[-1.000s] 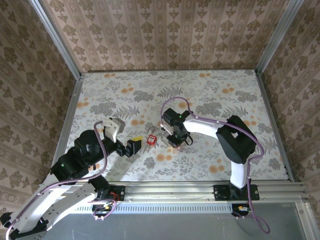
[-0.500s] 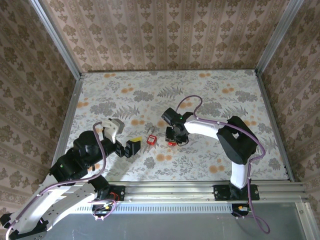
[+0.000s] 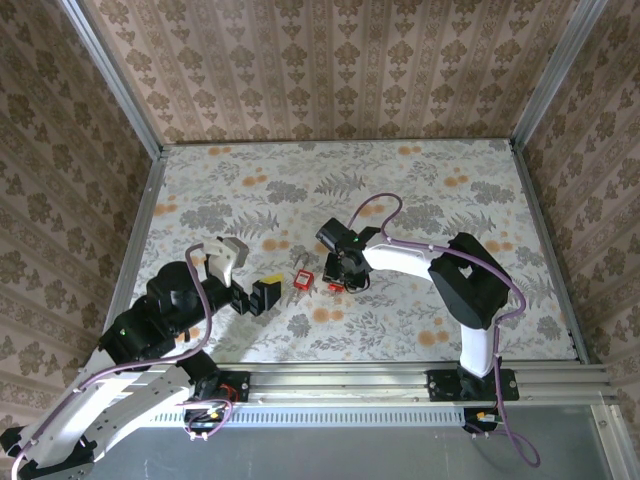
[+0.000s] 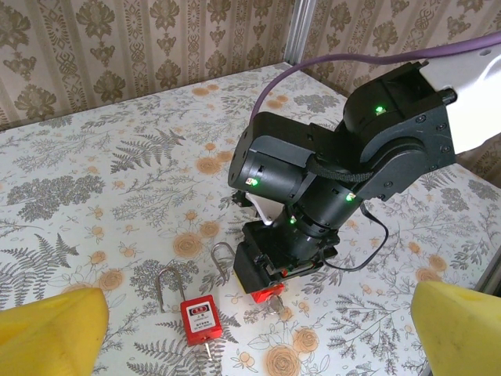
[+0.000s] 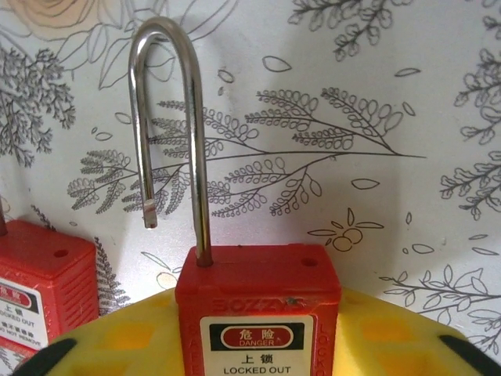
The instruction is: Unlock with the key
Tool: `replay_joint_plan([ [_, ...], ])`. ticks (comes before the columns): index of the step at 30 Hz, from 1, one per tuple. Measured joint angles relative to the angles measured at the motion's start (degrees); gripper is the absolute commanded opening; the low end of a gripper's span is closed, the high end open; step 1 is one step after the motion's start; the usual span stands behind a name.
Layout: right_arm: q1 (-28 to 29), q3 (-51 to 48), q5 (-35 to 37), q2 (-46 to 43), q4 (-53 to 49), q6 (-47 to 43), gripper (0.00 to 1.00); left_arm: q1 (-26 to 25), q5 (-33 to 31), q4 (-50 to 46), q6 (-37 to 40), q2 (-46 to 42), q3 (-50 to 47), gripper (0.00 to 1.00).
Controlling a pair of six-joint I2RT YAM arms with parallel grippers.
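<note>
**Right gripper on open padlock, grip unclear; left gripper wide and free**

Right gripper: centre of the top view, nose down on a red padlock. In its wrist view the padlock body sits bottom centre between the yellow pads. Can't tell whether they clamp it or just flank it. Shackle runs up the left-centre of that frame, one leg in the body, free end out of its hole, so it's open.

Key: looks like the tiny dark sliver at that padlock's lower end, lower centre of the left wrist view, just under the gripper. Too small to say more.

Second red padlock lies just left of the first on the floral table, apart from both grippers. A thin stub sticks out of its lower end.

Left gripper: lower left of the top view, jaws spread wide, holding nothing. Its yellow fingertips sit in the bottom corners of its wrist view, facing both padlocks.

Patterned walls surround the table.
</note>
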Motion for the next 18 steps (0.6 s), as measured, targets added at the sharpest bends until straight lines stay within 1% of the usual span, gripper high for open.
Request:
replay_joint_plan([
  [2, 0.0, -0.9, -0.3, -0.7, 0.4, 0.2, 0.57, 0.0, -0.2, 0.0, 0.0, 0.0, 0.0, 1.00],
  [4, 0.0, -1.1, -0.5, -2.3, 0.0, 0.2, 0.69, 0.0, -0.7, 0.2, -0.4, 0.0, 0.0, 1.00],
  [6, -0.2, -1.1, -0.9, -4.7, 0.0, -0.2, 0.74, 0.0, -1.0, 0.3, -0.9, 0.2, 0.0, 1.00],
  [8, -0.6, -1.5, -1.9, -8.0, 0.4, -0.3, 0.76, 0.0, -1.4, 0.7, -1.0, 0.9, 0.1, 1.00],
  [10, -1.2, -2.5, -2.3, -12.0, 0.5, -0.8, 0.83, 0.0, -2.2, 1.0, -1.4, 2.3, 0.3, 1.00],
  [13, -2.8, -4.5, -1.7, -18.2, -0.3, -3.2, 0.91, 0.6, -3.4, 1.5, -2.2, 4.8, 0.4, 1.00],
  [15, -5.4, -7.0, -0.3, -23.9, -0.8, -6.5, 1.00, 2.4, -4.0, 2.0, -3.2, 7.1, 0.5, 1.00],
  [16, -6.9, -8.5, 1.0, -26.8, -1.0, -8.5, 1.00, 3.6, -4.2, 2.5, -3.6, 8.2, 0.5, 1.00],
  [18, -10.6, -12.1, 5.0, -33.7, -0.9, -13.5, 1.00, 7.7, -4.4, 4.3, -4.3, 10.8, 0.2, 1.00],
])
